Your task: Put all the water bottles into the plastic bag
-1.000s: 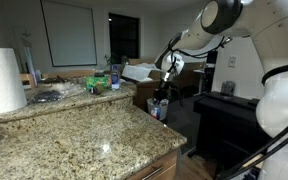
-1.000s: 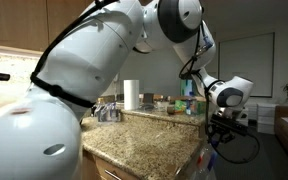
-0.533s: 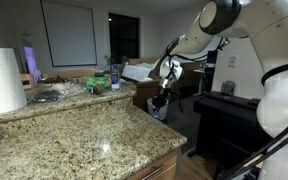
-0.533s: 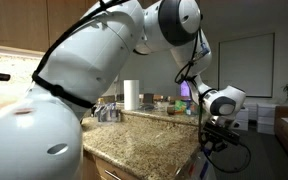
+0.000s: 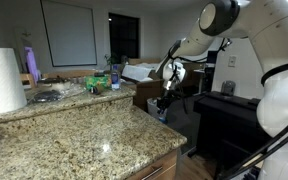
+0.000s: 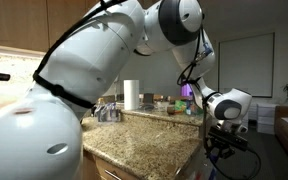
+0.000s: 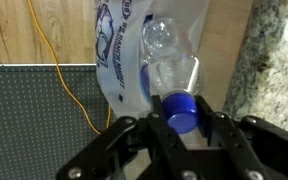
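Clear water bottle (image 7: 170, 70) with blue cap (image 7: 181, 110) clamped between the closed gripper (image 7: 182, 128) fingers, body against the whitish printed plastic bag (image 7: 119, 60) at 11 o'clock, granite bench (image 7: 276, 60) at 3 o'clock, yellow cable (image 7: 69, 85) at 9 o'clock

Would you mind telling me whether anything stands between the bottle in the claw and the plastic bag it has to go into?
Nothing visible does. In the wrist view the claw is shut on the water bottle, and the plastic bag lies directly beyond the bottle with no other object between them.
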Available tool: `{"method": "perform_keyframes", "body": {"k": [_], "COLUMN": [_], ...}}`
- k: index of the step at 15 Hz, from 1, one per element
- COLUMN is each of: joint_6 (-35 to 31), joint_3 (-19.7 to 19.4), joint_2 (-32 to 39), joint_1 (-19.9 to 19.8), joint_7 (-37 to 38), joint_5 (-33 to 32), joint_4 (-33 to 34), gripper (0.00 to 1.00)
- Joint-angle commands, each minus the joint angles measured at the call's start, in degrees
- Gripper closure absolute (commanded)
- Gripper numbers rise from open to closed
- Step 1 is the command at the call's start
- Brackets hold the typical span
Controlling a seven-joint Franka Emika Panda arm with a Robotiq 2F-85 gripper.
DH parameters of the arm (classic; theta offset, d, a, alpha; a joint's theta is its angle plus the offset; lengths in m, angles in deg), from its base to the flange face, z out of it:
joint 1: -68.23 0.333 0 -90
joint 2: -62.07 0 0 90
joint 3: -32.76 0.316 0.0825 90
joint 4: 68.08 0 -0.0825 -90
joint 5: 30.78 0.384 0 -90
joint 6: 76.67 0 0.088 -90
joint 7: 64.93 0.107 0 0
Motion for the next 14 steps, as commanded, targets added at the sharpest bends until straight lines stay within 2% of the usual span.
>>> {"method": "perform_keyframes", "body": {"k": [1,5,6,7,8,10,14], "joint_6": [-2.42,-2.51,-2.5,-2.5,-2.44,-2.38,-2.81], "joint_3": [-1.4,-1.11,-0.9,-0.69,-0.57,-0.29,0.52], "joint_2": [0.49,0.47,0.44,0.39,0.34,0.07,-2.6], "joint_1": [-0.08,-0.07,-0.07,-0.03,-0.01,-0.14,-0.55], "joint_7": [1.14,0.48,0.34,0.17,0.15,-0.01,-1.23], "joint_5": [-2.28,-2.9,-2.89,-2.96,-3.04,-3.09,-2.69], "joint_4": [-0.46,-1.46,-1.48,-1.37,-1.25,-0.89,-0.27], "gripper": [0.88,0.89,0.69,0.4,0.38,0.28,0.02]}}
